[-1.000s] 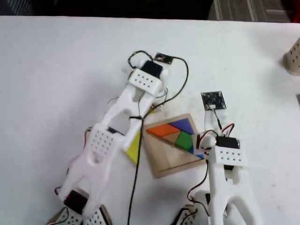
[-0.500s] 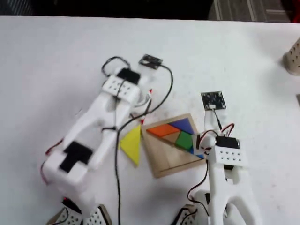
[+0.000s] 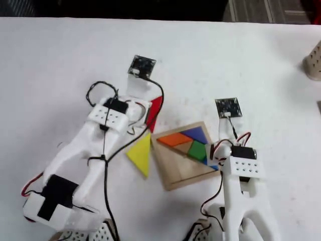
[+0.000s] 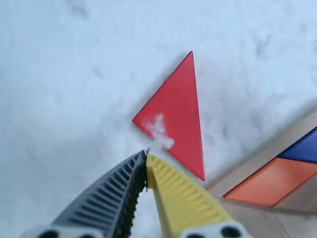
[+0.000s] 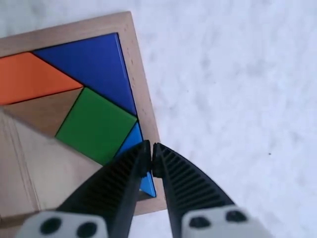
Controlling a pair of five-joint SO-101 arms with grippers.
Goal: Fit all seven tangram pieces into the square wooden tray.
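Observation:
The square wooden tray [image 3: 173, 179] lies mid-table holding orange [image 3: 174, 139], blue [image 3: 196, 134] and green [image 3: 198, 151] pieces. A red triangle [image 3: 154, 111] and a yellow triangle [image 3: 142, 153] lie on the table off the tray's left side. My left gripper [image 4: 146, 154] is shut and empty, its tips at the edge of the red triangle [image 4: 176, 119]. My right gripper [image 5: 150, 147] is shut over a small blue triangle [image 5: 132, 141] by the tray's rim [image 5: 136, 64], beside the green square [image 5: 96, 124].
A pale perforated cylinder [image 3: 314, 60] stands at the table's right edge. Black cables loop around the left arm [image 3: 85, 150]. Bare white table stretches far and left of the tray.
The left arm has swung back and to the left, uncovering the red and yellow triangles. The right arm and the tray's pieces have stayed put.

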